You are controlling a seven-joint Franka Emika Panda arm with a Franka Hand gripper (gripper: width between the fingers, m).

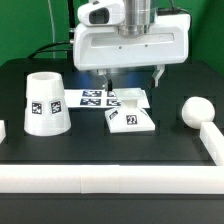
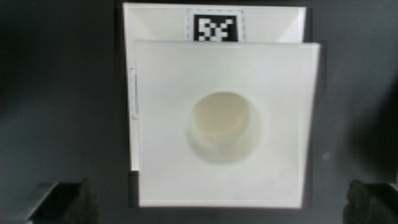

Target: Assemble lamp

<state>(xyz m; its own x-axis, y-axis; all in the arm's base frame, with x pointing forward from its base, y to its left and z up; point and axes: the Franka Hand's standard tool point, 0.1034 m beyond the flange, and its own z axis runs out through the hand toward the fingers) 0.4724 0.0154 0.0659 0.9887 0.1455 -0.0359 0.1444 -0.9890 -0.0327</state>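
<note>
Exterior view, clock centred on flat square white plastic base [image 1: 130, 120]. White tapered cup-like plastic shade [image 1: 45, 104] at 9 o'clock, well apart, wide end down, black-and-white tag facing camera. Thin flat white marker board [image 1: 92, 98] at 10 o'clock, just beside base. Base flat on black table [image 1: 100, 145], oval socket [image 2: 222, 125] in top. Gripper [image 1: 131, 80] at 12 o'clock, above base, fingers [image 2: 61, 203] spread wide, grasping nothing. Round white bulb [image 1: 193, 110] at 3 o'clock, near long white border bar [image 1: 214, 140]
</note>
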